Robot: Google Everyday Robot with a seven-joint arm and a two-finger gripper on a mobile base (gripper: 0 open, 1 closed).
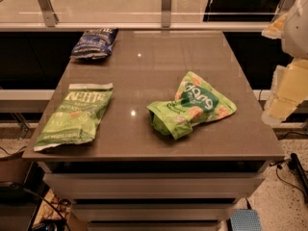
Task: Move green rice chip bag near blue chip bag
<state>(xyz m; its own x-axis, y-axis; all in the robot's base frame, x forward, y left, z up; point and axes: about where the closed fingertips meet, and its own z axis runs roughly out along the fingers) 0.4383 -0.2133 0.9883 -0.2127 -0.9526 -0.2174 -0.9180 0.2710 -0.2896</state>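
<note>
On glossy table [159, 71], crumpled green rice chip bag [192, 106], tool [288, 89] at right

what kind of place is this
Probably an office snack area: grey counter over drawers, glass railing behind, green rice chip bag, Kettle chip bag and blue chip bag on top. The gripper hangs beside its right edge.

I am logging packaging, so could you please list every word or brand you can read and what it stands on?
"dang": dark green oval on the green rice chip bag.
"KETTLE": white letters on the light green chip bag; smaller print below is unreadable.
The blue chip bag: white lettering, too blurred to read.
The gripper, right of the table: no text visible.
</note>
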